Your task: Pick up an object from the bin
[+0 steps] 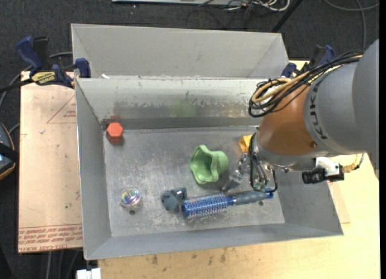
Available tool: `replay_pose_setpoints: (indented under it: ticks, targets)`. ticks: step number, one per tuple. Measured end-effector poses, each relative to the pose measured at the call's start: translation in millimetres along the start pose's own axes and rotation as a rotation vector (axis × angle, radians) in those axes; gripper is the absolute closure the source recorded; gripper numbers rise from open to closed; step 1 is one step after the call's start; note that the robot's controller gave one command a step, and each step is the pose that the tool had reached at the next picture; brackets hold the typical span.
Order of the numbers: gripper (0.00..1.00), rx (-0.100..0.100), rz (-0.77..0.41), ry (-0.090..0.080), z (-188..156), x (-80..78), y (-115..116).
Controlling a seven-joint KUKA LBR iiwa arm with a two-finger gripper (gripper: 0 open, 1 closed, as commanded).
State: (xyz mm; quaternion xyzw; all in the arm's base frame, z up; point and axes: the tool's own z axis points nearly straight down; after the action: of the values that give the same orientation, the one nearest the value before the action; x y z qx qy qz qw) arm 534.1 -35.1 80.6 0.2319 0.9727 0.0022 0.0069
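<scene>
My gripper (248, 180) hangs low at the bin's right side, just above the handle end of a blue hairbrush (211, 204). The brush lies along the front of the bin floor, bristle head to the left. The fingers (237, 175) stand apart, open, with nothing visibly between them. A green, soft cup-shaped thing (208, 164) lies just left of the gripper. A small yellow thing (243, 143) peeks out behind the gripper near the back wall.
A dark blue-grey small thing (174, 199) lies at the brush head's left end. A shiny iridescent ball (130, 198) rests front left, and an orange block (114, 131) sits in the back left corner. The arm's orange cover and cables overhang the right wall.
</scene>
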Motion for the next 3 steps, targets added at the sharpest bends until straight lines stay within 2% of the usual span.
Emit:
replay_pose_setpoints:
  ticks: [1, 2, 3]
  targets:
    - [1.00, 0.003, 0.016, 0.006, -97, 23.8, 22]
    - [0.00, 0.007, 0.018, 0.011, -92, 24.1, 20]
    - [0.00, 0.003, -0.233, 0.006, 3, 74.6, 31]
